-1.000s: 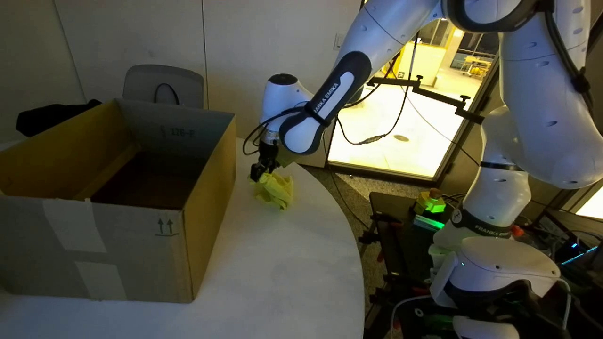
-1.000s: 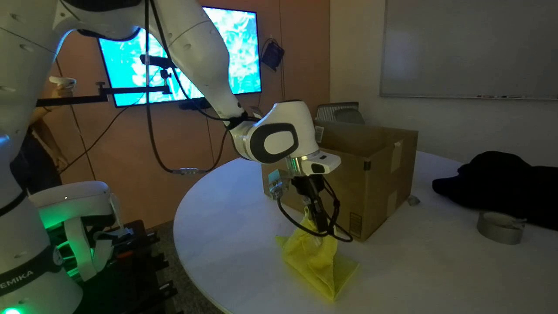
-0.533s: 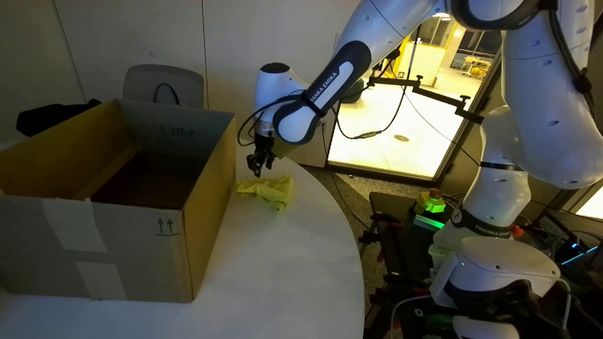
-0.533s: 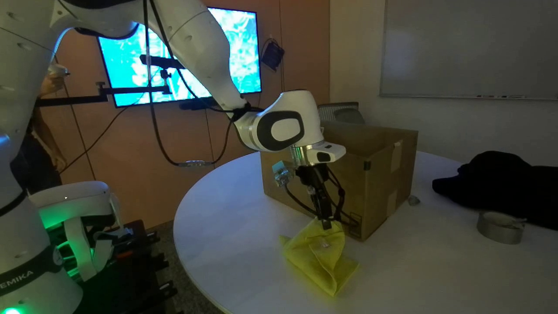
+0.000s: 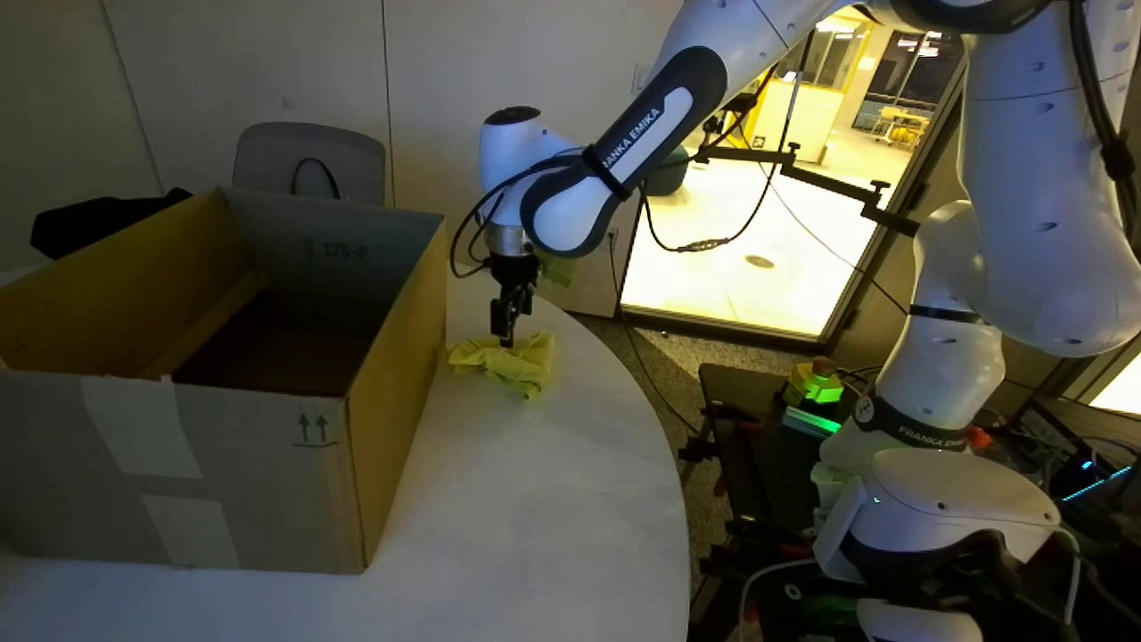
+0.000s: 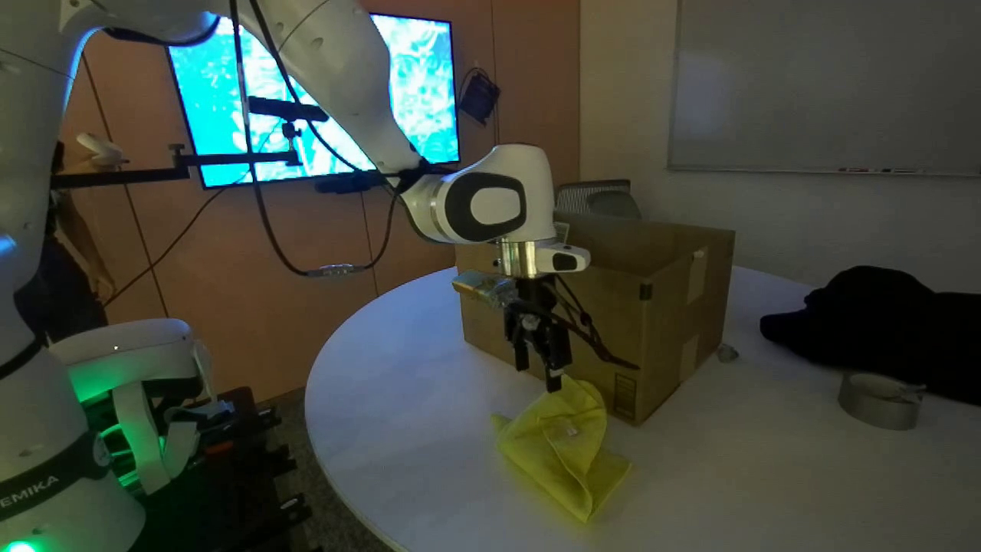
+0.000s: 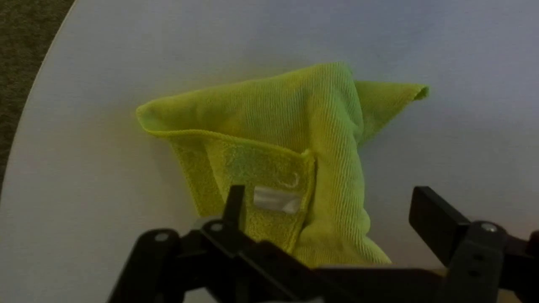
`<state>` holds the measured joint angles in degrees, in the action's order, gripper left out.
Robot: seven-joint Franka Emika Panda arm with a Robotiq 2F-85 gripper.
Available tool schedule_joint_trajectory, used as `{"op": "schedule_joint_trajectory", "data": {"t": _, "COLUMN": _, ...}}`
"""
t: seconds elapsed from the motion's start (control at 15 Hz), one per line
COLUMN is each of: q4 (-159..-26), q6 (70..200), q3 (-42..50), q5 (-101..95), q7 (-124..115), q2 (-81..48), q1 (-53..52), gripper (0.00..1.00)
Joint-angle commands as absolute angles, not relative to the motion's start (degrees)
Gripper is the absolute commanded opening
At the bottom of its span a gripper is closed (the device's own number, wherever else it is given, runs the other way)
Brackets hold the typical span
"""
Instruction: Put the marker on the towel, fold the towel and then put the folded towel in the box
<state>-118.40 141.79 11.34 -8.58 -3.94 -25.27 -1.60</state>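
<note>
Pinching only the upper layer looks the likeliest slip from here — the towel (image 7: 261,107) lies loosely folded on the desk (image 5: 544,517), and a shallow grip on one flap could let the fold unroll and spill the marker, which is not visible and only presumably wrapped inside. The end effector (image 6: 539,373) is above the towel with its fingers (image 7: 436,223) apart, holding nothing; in the wrist view one finger overlaps the flap with the pale tag (image 7: 273,200), the other sits beyond the towel's edge, so an off-centre descent might merely shove it along. Carried too low, a dangling corner could snag on the wall of the box (image 5: 401,383) just beside the towel. As for direction, the wrist view shows the towel longest from side to side, a blunt end to the left and a thin corner pointing right — how far it reaches below is hidden behind the end effector
</note>
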Motion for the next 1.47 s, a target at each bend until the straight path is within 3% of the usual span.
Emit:
{"op": "schedule_joint_trajectory", "data": {"t": 0.0, "q4": -119.31, "q6": 139.31, "q3": 8.76, "q5": -10.58, "q7": 0.96, "q2": -25.31, "q1": 0.56, "gripper": 1.00}}
{"op": "schedule_joint_trajectory", "data": {"t": 0.47, "q4": -119.39, "q6": 142.32, "q3": 8.06, "q5": -11.26, "q7": 0.93, "q2": -30.26, "q1": 1.16, "gripper": 1.00}}
{"op": "schedule_joint_trajectory", "data": {"t": 1.4, "q4": -117.99, "q6": 160.38, "q3": 15.21, "q5": -13.22, "q7": -7.61, "q2": -41.36, "q1": -2.45, "gripper": 1.00}}
